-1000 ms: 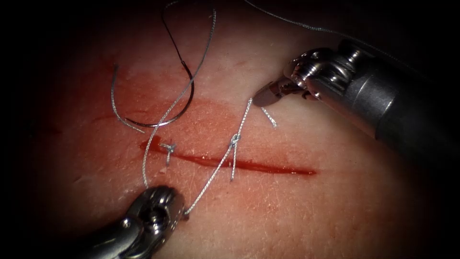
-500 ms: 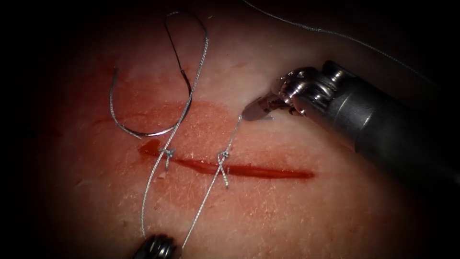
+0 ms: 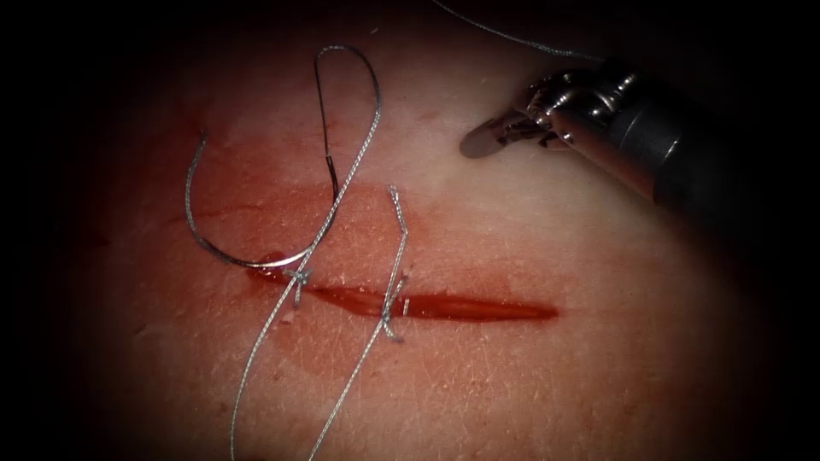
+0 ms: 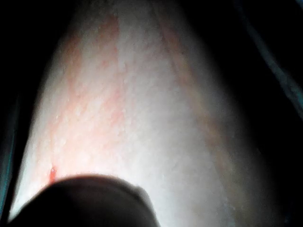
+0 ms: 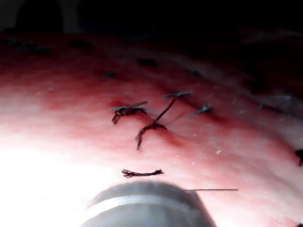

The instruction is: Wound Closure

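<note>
The right tool (image 3: 483, 143) sits above the cut on the endoscope view's right side, its jaws pressed together with nothing between them, the tip hovering over pale tissue and apart from every strand. Whether the left tool holds anything, or how its jaws stand, cannot be told; a dark rounded shape in the left wrist view may be part of it.

The tissue (image 3: 547, 384) spreads across the endoscope view, pale at the edges and stained with red fluid (image 3: 282, 218) around the wound. The cut (image 3: 461, 306) runs horizontally, dark red, with 2 knotted stitches crossing it toward its left end.

The thread (image 3: 363, 145) loops high above the cut, comes down past the left stitch (image 3: 298, 277) and runs off the lower edge. A second strand rises from the right stitch (image 3: 391, 306) to a free end (image 3: 393, 191) above the cut, and another leg of it trails down beside the first.

The needle (image 3: 213, 248) lies loose on the surface above the cut's left end, held by neither tool and not in the tissue, its curve opening upward.
</note>
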You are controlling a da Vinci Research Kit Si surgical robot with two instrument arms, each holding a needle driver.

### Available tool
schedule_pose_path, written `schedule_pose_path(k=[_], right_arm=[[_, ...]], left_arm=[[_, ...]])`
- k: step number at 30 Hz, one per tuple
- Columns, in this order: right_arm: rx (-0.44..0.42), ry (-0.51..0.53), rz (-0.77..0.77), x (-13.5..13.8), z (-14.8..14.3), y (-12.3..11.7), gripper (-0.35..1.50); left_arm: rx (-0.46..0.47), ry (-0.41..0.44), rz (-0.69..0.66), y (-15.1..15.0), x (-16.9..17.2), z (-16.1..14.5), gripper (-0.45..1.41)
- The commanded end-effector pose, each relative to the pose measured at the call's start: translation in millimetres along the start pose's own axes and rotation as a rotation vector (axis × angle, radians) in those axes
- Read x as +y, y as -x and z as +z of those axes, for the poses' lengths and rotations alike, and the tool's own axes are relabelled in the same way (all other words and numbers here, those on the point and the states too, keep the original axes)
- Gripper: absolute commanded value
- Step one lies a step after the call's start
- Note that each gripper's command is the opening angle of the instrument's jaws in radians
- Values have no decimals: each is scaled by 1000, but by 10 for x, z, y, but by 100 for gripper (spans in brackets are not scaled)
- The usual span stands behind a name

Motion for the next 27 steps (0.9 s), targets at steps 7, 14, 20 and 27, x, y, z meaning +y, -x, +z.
schedule_pose_path(k=[7,14,20,27], right_arm=[[126,-76,62,-27,-14,1,-35],[451,-107,187,-121,-8,46,-15],[857,-168,390,-134,3,62,15],[861,-219,501,-130,15,74,78]], left_arm=[[-37,134,-62,16,33,-40,-45],[-65,277,-23,8,68,-114,-45],[-85,387,-48,-5,93,-169,-45],[-157,499,-115,-5,118,-191,-45]])
